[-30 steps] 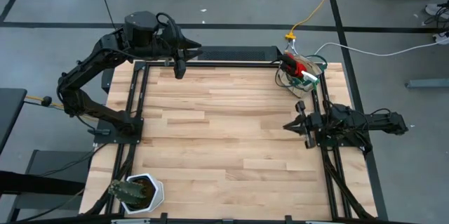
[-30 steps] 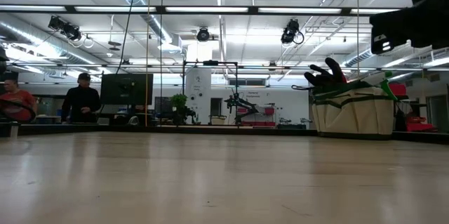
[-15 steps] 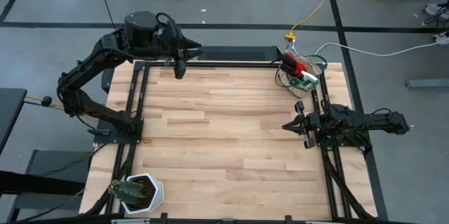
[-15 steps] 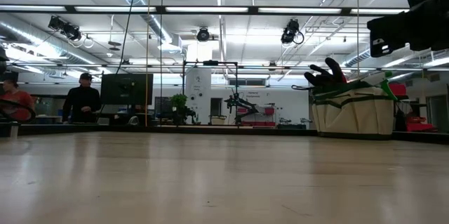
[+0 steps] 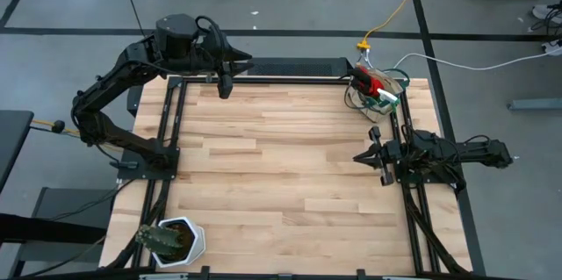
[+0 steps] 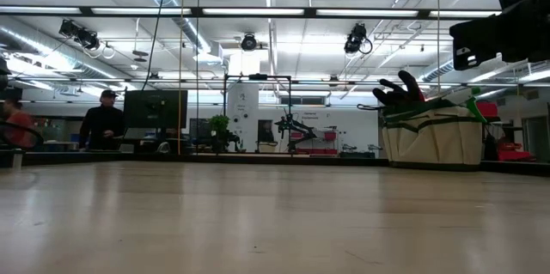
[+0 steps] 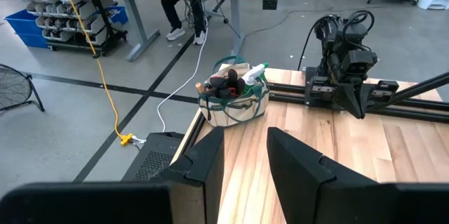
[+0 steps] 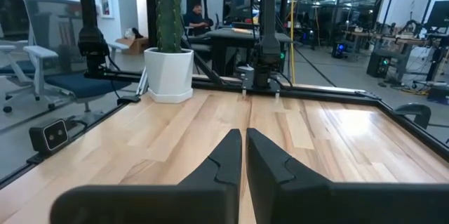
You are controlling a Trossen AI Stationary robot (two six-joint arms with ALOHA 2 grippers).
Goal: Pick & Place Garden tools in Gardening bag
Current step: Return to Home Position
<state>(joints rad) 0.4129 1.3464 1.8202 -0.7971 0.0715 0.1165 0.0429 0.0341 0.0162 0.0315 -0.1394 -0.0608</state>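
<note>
From my screen the gardening bag [image 5: 376,96] stands upright at the far right corner of the desk [image 5: 281,166], mouth up. Its long axis runs slantwise to the desk's edges, from the far edge toward the right rail. The garden tools [image 5: 384,96] are packed inside it and poke out of the top. A red glove [image 5: 366,81] lies at the end nearest the far edge, and a pale green-and-white piece sits at the other end. In the low view the bag [image 6: 432,137] shows beige with green trim, and a dark finger-like shape rises above its rim.

The desk is pale wood planking with black rails down both sides. A white pot [image 5: 180,238] with a cactus sits at the near left corner, well apart from the bag. Around the desk I see grey floor with loose cables. Beyond it is a lit workshop, where a person [image 6: 101,119] stands behind a monitor.

The left arm is folded at the far left corner. The left hand [image 5: 225,83] hangs over the far edge of the desk, and its wrist camera shows its fingers [image 7: 203,161] apart, with the bag [image 7: 233,104] ahead. The right arm lies low across the right rail with the right hand [image 5: 369,155] pointing across the desk. Its fingers [image 8: 228,157] are together, with barely a slit between them.
</note>
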